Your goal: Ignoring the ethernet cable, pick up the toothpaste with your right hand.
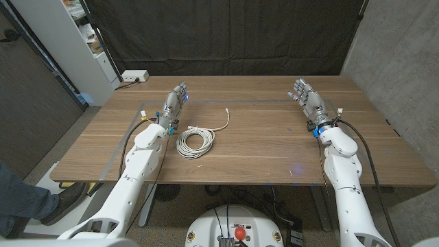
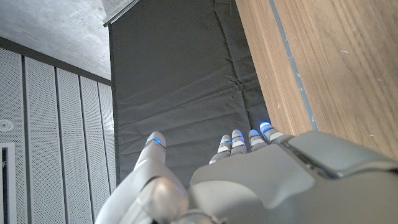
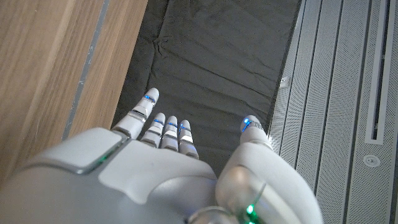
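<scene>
A white ethernet cable (image 1: 195, 140) lies coiled on the wooden table (image 1: 260, 147), a loose end running toward the table's middle. My left hand (image 1: 175, 104) stands at the left side of the table, just left of the coil, fingers apart and holding nothing. My right hand (image 1: 307, 99) stands at the right side, fingers spread and empty. In the left wrist view my left hand (image 2: 249, 180) reaches over the table's far edge toward a black curtain. The right wrist view has my right hand (image 3: 168, 168) spread the same way. I see no toothpaste on the table.
A black curtain (image 1: 219, 34) hangs behind the table. A white power strip (image 1: 134, 76) sits on the table at the back left, near a white shelf (image 1: 89, 41). A person's leg and shoe (image 1: 41, 202) are at the left edge.
</scene>
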You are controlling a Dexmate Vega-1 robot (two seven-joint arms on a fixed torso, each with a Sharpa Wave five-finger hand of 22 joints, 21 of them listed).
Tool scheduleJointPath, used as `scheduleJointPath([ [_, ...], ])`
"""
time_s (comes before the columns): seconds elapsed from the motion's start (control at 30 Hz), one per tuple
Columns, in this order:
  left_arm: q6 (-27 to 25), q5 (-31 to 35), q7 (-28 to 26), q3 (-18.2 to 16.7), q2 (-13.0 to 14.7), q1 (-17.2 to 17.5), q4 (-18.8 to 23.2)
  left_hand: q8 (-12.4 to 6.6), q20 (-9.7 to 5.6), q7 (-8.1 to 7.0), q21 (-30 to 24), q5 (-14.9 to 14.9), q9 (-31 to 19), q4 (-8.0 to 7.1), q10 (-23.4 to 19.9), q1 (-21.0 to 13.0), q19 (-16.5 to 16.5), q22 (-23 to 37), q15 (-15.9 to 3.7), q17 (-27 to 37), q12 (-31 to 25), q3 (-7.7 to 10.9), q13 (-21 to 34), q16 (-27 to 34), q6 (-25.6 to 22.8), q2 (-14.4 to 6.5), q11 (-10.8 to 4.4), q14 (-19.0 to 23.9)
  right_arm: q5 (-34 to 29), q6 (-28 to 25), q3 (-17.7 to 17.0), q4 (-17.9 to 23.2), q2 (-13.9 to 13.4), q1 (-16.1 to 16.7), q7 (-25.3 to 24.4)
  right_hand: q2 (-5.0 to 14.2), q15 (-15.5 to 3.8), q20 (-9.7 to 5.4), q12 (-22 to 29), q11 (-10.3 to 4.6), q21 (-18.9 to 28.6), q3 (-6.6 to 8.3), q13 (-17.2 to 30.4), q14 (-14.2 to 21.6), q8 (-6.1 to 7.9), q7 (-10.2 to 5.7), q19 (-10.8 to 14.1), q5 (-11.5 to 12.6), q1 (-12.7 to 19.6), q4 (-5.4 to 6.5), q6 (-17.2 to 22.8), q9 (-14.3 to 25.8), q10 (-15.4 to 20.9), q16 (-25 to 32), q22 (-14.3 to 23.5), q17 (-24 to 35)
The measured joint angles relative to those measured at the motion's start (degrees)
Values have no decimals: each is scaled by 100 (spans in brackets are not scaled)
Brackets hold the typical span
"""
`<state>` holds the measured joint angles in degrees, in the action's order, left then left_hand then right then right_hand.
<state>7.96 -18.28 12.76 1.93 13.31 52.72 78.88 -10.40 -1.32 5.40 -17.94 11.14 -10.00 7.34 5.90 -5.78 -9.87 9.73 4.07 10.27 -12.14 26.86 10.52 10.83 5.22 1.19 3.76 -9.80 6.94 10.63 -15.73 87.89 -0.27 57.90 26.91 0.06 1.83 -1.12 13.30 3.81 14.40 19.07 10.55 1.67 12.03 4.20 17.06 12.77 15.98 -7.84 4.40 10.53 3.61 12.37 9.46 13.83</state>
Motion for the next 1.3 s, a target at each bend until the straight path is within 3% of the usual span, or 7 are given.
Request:
scheduleJointPath([
  [0.53,1,32,-10,50,35,21,113,0,22,0,9,0,0,0,0,0,22,29,0,-1,0,0,0,0,0,0,0,0,117,105,-149,327,5,259,94,3,21,31,-45,28,-23,-24,0,20,0,31,30,0,58,-23,32,0,29,0,0,-26],
  [1.3,-37,82,-21,141,37,-23,98,3,22,0,72,0,0,0,0,-23,22,28,0,-1,0,0,0,0,0,-23,0,0,240,186,-267,465,-17,424,190,3,20,62,-45,28,-80,-24,-1,19,0,31,61,0,58,-22,31,0,29,0,0,-25],
])
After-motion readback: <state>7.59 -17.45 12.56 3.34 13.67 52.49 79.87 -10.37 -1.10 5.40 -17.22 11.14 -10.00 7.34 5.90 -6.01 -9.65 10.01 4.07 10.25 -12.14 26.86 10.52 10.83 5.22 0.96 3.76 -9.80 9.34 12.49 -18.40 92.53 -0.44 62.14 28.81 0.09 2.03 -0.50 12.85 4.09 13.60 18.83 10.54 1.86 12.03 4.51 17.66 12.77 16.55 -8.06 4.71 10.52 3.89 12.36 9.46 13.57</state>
